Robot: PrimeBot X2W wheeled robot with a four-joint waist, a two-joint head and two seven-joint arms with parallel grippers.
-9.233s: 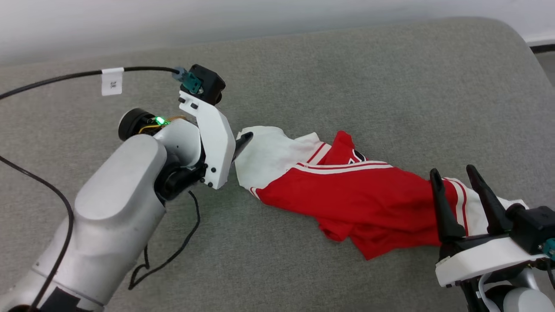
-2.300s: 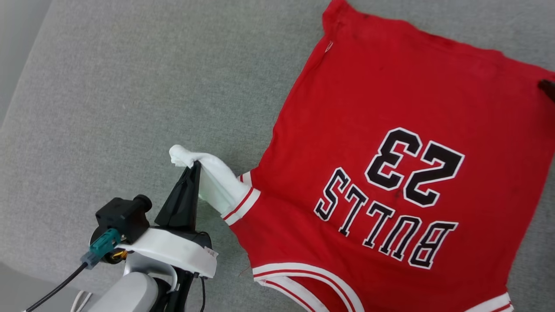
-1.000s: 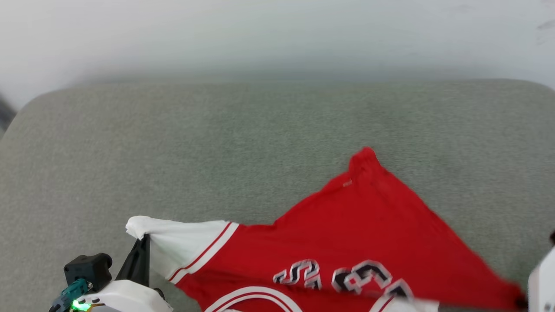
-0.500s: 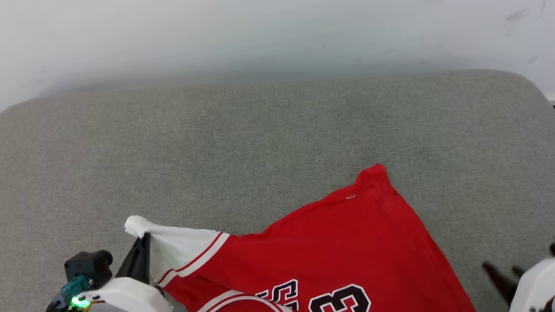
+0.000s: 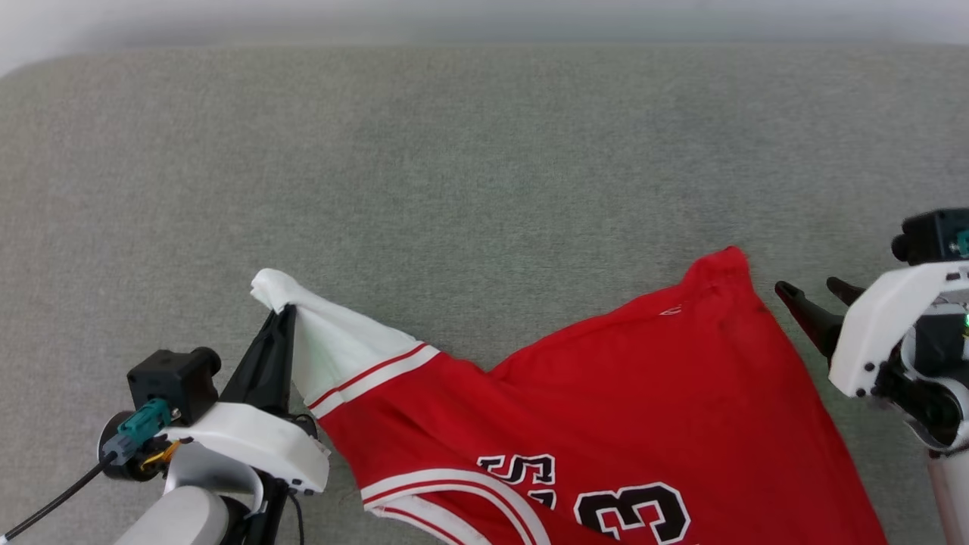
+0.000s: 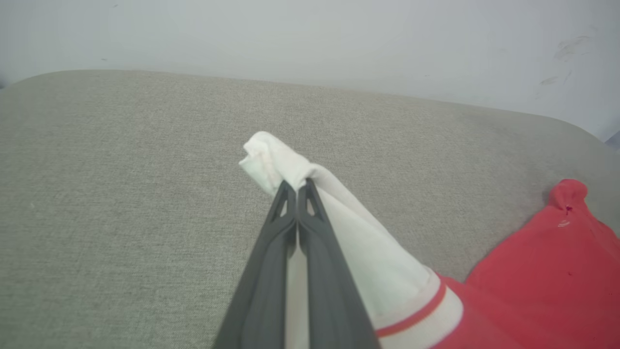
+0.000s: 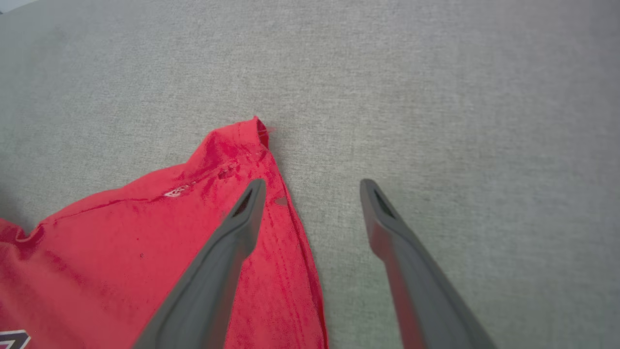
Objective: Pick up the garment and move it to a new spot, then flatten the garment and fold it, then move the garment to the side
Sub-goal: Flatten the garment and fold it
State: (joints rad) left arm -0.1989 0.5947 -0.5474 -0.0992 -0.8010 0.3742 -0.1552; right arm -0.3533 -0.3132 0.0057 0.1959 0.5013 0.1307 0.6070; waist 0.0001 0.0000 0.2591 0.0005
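Since a second ago the right gripper [image 5: 806, 286] has moved down: its two dark fingers still stand wide apart with nothing between them, just to the right of the garment's far red corner [image 5: 723, 265]. The head camera has also shifted, so the whole scene sits differently in that view.

In the right wrist view that gripper [image 7: 312, 184] hangs above the grey upholstered surface [image 7: 484, 121]. Its left finger is over the red hem near the corner [image 7: 242, 140]; its right finger is over bare grey fabric.

The left gripper [image 5: 284, 310] is clamped on the end of the white sleeve [image 5: 333, 348]. In the left wrist view its fingers [image 6: 310, 232] are pressed together, with a bunch of white cloth [image 6: 271, 160] sticking out past the tips, and the sleeve is drawn up off the surface.

The garment lies spread, front up, on the near part of the grey surface [image 5: 454, 151]. Its black-and-white numeral [image 5: 632, 515] is at the bottom edge of the head view.
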